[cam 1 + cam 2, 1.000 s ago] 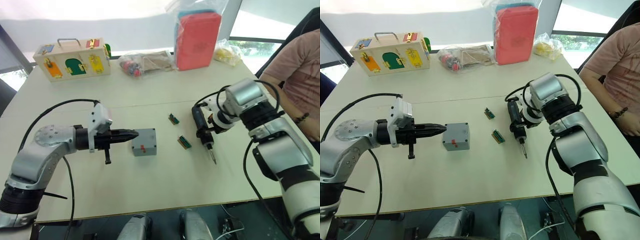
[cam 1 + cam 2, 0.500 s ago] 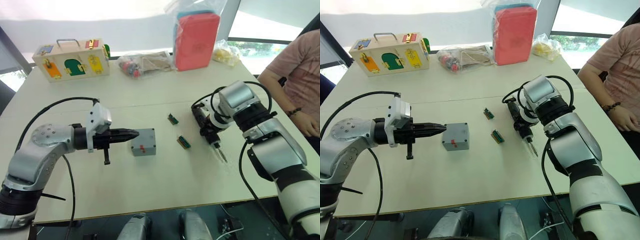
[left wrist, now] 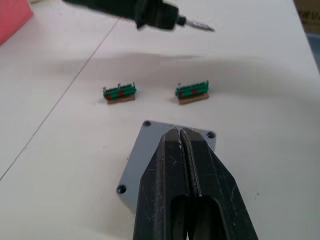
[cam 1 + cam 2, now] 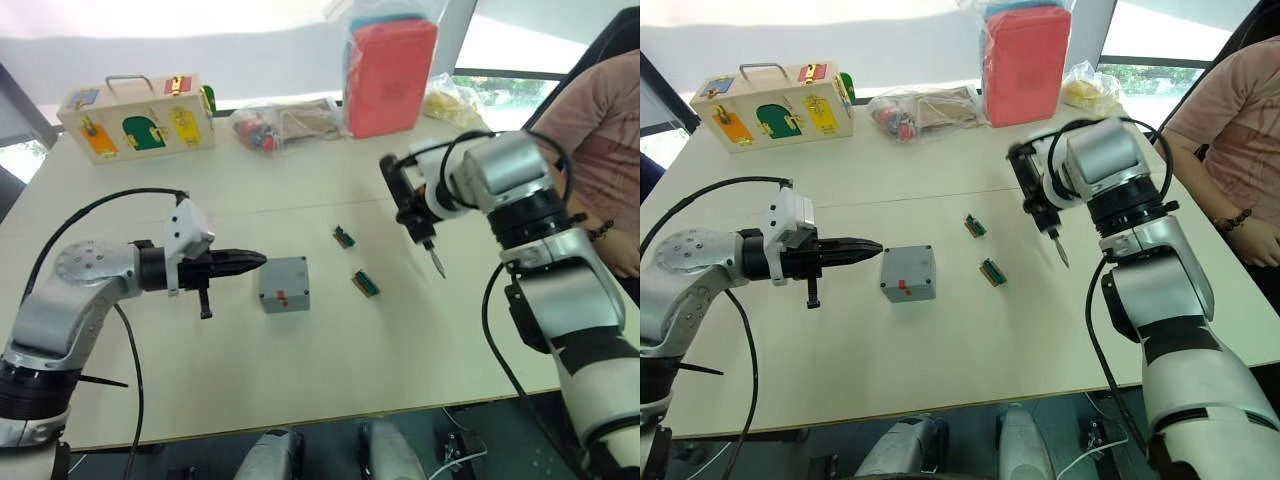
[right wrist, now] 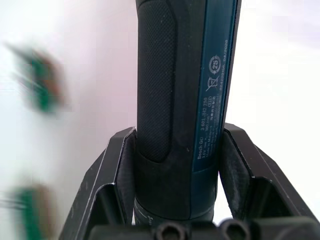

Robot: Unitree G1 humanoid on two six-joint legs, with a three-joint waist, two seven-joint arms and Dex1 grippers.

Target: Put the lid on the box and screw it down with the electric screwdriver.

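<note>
1. Up off the table (image 4: 330, 345): electric screwdriver (image 4: 405, 200), clamped between the right gripper (image 5: 175, 165) fingers, bit angled down.
2. Meanwhile, left gripper (image 4: 258, 260) fingers pressed together, empty, tips just beside the box (image 4: 284, 284).
3. Box on the table with the lid (image 3: 137, 160) lying on top, red mark on one side.
4. Two green connector pieces (image 4: 366, 283) between box and screwdriver.

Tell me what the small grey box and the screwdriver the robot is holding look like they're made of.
The box looks like matte grey moulded plastic: even colour, rounded corners, recessed corner screw holes. The electric screwdriver seems dark plastic with a rubbery dotted grip and a smoother blue printed panel; its thin bit looks like metal, though too small to be sure.
</note>
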